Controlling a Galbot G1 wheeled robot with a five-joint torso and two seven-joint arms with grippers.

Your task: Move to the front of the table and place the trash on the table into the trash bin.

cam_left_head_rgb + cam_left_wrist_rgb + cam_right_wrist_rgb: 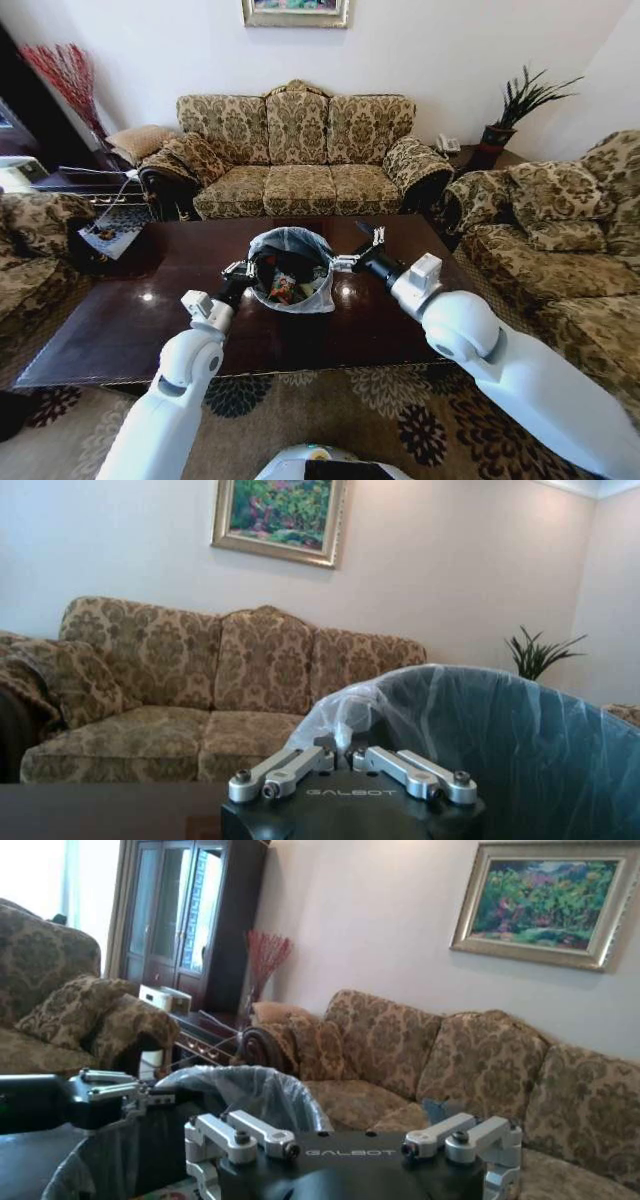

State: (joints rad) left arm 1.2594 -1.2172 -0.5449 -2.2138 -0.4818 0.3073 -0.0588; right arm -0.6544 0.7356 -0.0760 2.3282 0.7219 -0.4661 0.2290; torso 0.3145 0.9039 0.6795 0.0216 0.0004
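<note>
The trash bin is held up at its rim by the left gripper, seen against the dark glossy surface of the table, with its pale plastic liner folded over the rim and trash lying inside (coloured wrappers show among dark contents). The left gripper sits against the bin's left side, its jaws pressed close together at the liner's edge; the left wrist view shows that gripper with the translucent bag bulging just beyond it. The right gripper is at the bin's right rim with its jaws spread wide, one finger by the liner and the other angled away. Around the table stand patterned sofas: one straight behind, another on the right and an armchair at the left edge. A potted plant fills the far right corner and red dried stems the far left. The right wrist view adds a tall dark cabinet behind the stems and looks across the bin's mouth to the left gripper on the far side, while a framed painting hangs above the sofa.
</note>
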